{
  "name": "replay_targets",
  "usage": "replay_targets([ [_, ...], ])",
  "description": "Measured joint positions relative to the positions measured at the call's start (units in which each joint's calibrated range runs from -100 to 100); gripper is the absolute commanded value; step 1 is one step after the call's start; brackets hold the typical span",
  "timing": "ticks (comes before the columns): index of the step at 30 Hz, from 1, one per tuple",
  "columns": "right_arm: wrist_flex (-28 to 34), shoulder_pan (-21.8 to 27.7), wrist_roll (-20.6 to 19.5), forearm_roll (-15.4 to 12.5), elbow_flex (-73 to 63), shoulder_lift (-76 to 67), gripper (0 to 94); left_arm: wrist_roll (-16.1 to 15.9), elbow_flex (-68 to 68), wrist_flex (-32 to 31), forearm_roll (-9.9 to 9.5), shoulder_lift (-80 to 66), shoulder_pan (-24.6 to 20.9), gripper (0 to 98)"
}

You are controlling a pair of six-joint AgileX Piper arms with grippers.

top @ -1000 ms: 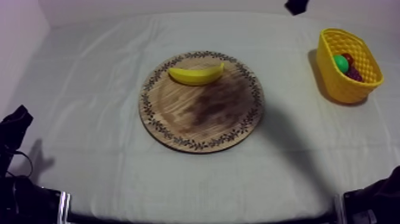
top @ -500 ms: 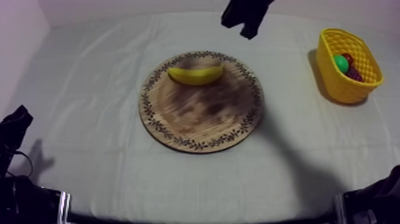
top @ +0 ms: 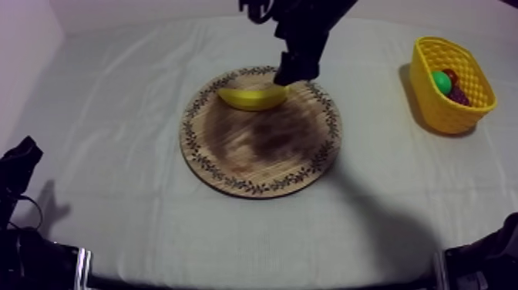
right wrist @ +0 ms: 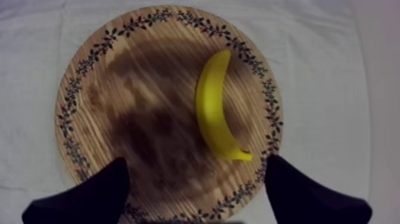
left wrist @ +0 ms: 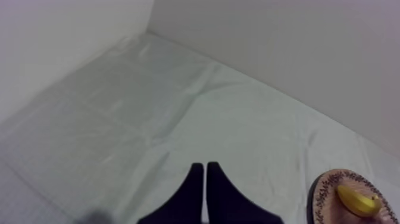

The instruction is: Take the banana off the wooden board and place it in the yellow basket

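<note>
A yellow banana point(top: 250, 96) lies on the far part of the round wooden board point(top: 262, 146). My right arm comes in from the upper right, and its gripper point(top: 291, 73) hangs over the board's far rim by the banana's right end. In the right wrist view the banana point(right wrist: 217, 119) lies on the board point(right wrist: 119, 89) below, and the gripper point(right wrist: 199, 190) is open with its two black fingers point(right wrist: 107, 187) wide apart and nothing between them. The yellow basket point(top: 432, 104) stands at the far right. My left gripper point(left wrist: 205, 179) is shut, a narrow wedge over bare cloth.
Inside the basket lie a green fruit point(top: 441, 81) and a dark bunch of grapes point(top: 459, 94). My left arm point(top: 19, 166) rests low at the left edge. In the left wrist view, the board's rim point(left wrist: 321, 190) and the banana point(left wrist: 359, 201) show far off.
My right arm has swung in from the table's back edge and come down over the board's far rim, close to the banana. The banana, basket and left arm have not moved.
</note>
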Motion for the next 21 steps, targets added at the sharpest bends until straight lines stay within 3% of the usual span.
replay_targets([
  [21,3.76,-0.55,-2.69,3.57,-18.72,23.46,81.9,0.0,0.0,0.0,0.0,0.0,0.0,0.1],
])
